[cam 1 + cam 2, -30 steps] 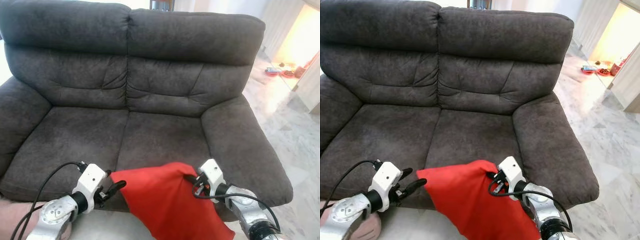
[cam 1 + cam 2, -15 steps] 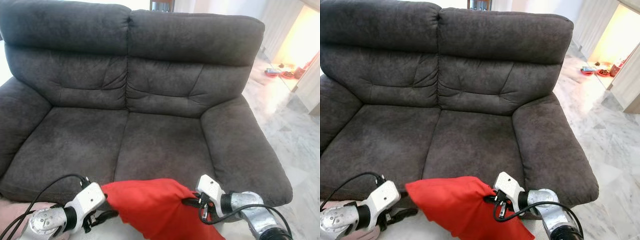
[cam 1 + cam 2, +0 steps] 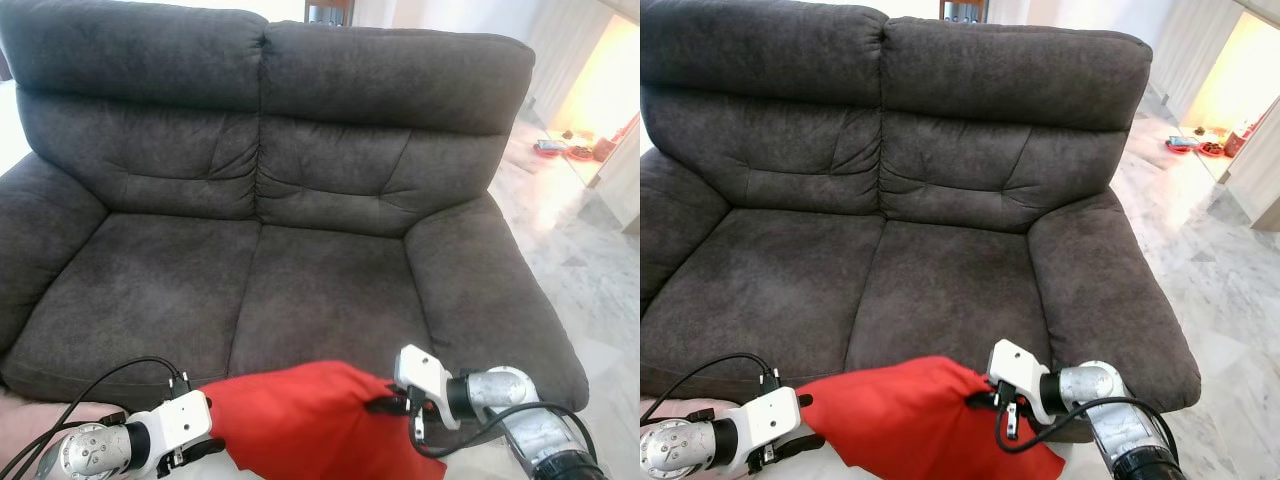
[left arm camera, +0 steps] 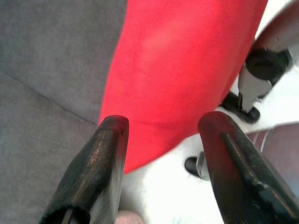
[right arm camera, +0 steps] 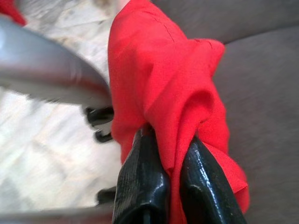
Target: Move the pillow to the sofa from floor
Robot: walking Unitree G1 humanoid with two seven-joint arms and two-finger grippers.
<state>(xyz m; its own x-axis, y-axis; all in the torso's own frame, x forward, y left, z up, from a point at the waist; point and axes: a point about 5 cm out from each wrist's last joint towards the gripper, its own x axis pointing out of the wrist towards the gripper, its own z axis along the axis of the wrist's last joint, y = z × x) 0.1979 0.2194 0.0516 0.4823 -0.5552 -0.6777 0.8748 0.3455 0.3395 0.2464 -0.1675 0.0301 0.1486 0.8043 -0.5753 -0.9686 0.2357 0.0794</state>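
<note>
Hanging in the air just in front of the seat edge of the dark grey sofa (image 3: 300, 200), not yet resting on a cushion: the red pillow (image 3: 310, 420), low between the two arms. Sagging below the pinch point, with its lower part dropping out of frame.

Pinching a bunched fold of the red fabric at the pillow's right side: the right gripper (image 5: 161, 189), its two black fingers (image 5: 140, 186) pressed nearly together with cloth squeezed between them. Reaching in from the lower right on a silver arm, with a black cable looping beneath the wrist.

Sitting at the pillow's left edge, low by the sofa's front: the left gripper (image 4: 161, 135), fingers (image 4: 105, 158) spread wide apart and clamping nothing. Showing the red fabric just beyond the fingertips in the left wrist view, with pale floor (image 4: 163, 186) under it and grey upholstery to one side.

Facing the sofa squarely: two seat cushions, two back cushions, padded armrests on both sides. Stretching away on the right: a pale marble floor toward a brightly lit doorway (image 3: 600, 80), with a few small coloured objects (image 3: 560, 150) lying near it, too small to identify.
</note>
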